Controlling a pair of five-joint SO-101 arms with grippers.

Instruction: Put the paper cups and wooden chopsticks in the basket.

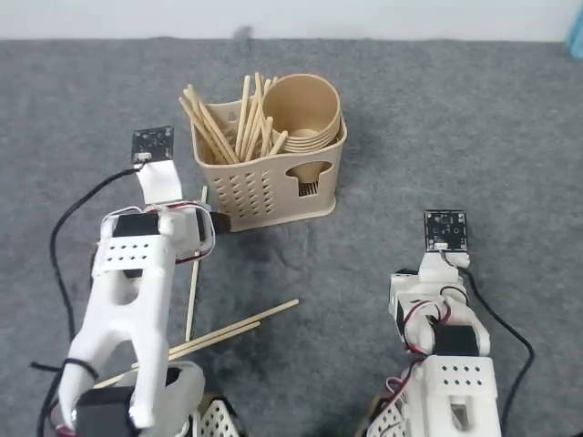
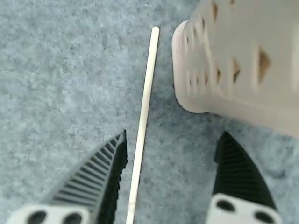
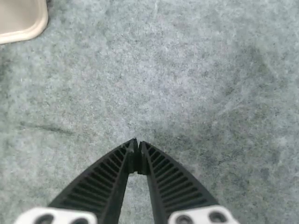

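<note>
A beige slotted basket [image 1: 264,187] stands at the back middle of the grey carpet. It holds stacked paper cups [image 1: 305,105] and a bundle of wooden chopsticks [image 1: 232,118]. One loose chopstick [image 2: 145,93] lies flat on the carpet beside the basket [image 2: 233,60]. My left gripper [image 2: 170,140] hangs open just above it, one finger on each side. In the high view this chopstick [image 1: 193,291] runs along the left arm [image 1: 137,273]. Two more chopsticks [image 1: 237,328] lie slanted nearer the front. My right gripper [image 3: 138,142] is shut on nothing, over bare carpet.
The right arm [image 1: 442,319] stands folded at the front right, well away from the basket. A corner of the basket [image 3: 18,18] shows at the edge of the right wrist view. Black cables trail from both arms. Open carpet lies right of the basket.
</note>
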